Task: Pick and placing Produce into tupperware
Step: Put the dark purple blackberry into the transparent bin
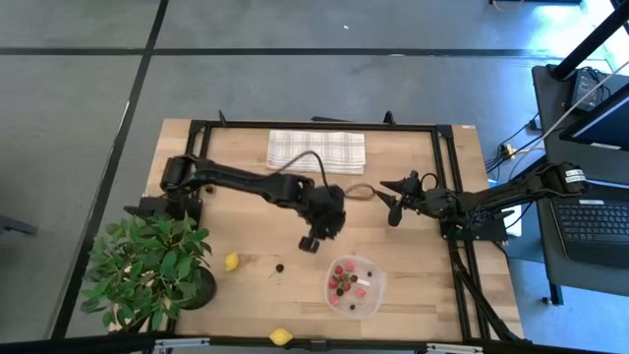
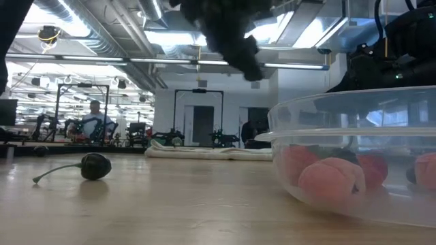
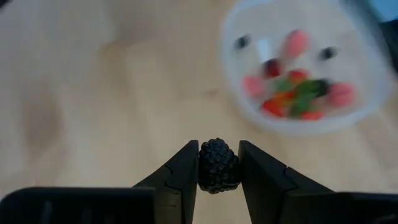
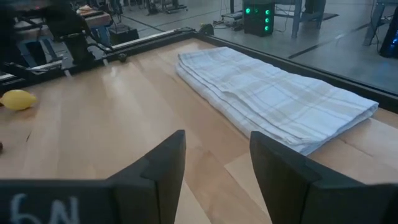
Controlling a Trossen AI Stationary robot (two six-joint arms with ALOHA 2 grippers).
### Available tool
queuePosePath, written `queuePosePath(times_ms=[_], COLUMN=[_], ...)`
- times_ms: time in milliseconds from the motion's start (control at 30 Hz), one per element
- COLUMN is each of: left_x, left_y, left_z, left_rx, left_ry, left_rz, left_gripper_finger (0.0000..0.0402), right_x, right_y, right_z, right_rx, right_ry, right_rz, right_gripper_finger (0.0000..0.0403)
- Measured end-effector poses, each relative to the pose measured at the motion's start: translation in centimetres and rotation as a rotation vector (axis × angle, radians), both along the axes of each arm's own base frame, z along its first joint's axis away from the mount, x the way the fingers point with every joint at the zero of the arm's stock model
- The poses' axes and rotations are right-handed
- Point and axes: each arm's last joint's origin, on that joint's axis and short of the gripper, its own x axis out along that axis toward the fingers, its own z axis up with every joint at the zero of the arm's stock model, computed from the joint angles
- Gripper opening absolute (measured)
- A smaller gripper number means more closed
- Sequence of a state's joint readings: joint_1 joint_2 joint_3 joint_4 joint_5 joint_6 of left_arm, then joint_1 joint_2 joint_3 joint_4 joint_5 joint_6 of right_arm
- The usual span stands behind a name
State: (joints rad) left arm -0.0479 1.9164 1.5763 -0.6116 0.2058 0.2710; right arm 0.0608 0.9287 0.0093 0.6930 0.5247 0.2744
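Observation:
My left gripper (image 1: 313, 242) hangs above the table's middle, just far-left of the tupperware (image 1: 355, 286), shut on a dark blackberry (image 3: 218, 167). The tupperware, clear with a whitish rim (image 3: 231, 93), holds several red berries and some dark ones (image 2: 327, 178). A dark cherry-like piece (image 2: 95, 166) with a stem lies on the wood to its left (image 1: 280, 266). One lemon (image 1: 231, 262) lies near the plant, another (image 1: 281, 336) at the near edge. My right gripper (image 4: 214, 155) is open, waiting toward the right side of the table (image 1: 393, 205), pointing toward the cloth. My left gripper pinches the blackberry (image 3: 218, 163) between its two fingers (image 3: 186, 163), one on each side of the berry. The fingers come from above, pointing down. The berry is lifted clear of the table, with bare wood below it.
A folded checked white-grey cloth (image 1: 316, 150) lies at the far edge. A leafy potted plant (image 1: 147, 270) stands at the near left corner. A black frame (image 1: 444, 177) runs along the table's far and right sides. A lemon and the dark cherry-like piece lie on the wood between plant and tupperware.

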Motion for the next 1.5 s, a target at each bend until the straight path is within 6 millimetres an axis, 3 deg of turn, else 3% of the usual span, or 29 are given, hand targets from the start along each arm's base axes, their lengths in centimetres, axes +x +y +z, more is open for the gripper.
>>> queuePosePath(times_ms=[367, 567, 933, 1500], left_x=[3.9, 5.4, 6.3, 6.4], left_y=[-7.1, -9.8, -10.4, -10.0], left_z=[-2.6, -3.9, -7.2, -7.3], left_rx=[-0.015, 0.005, 0.02, 0.062], left_ry=[-0.021, -0.056, -0.019, -0.018], left_rz=[-0.251, -0.342, -0.334, -0.301], left_gripper_finger=[0.0097, 0.0098, 0.0098, 0.011], right_x=[0.0, 0.0, 0.0, 0.0], right_y=[0.0, 0.0, 0.0, 0.0], right_z=[0.0, 0.0, 0.0, -0.1], right_rx=[-0.014, -0.009, 0.005, 0.005], right_ry=[0.006, 0.005, -0.001, 0.004], right_rz=[0.003, 0.002, 0.0, 0.0], right_gripper_finger=[0.0182, 0.0182, 0.0182, 0.0182])
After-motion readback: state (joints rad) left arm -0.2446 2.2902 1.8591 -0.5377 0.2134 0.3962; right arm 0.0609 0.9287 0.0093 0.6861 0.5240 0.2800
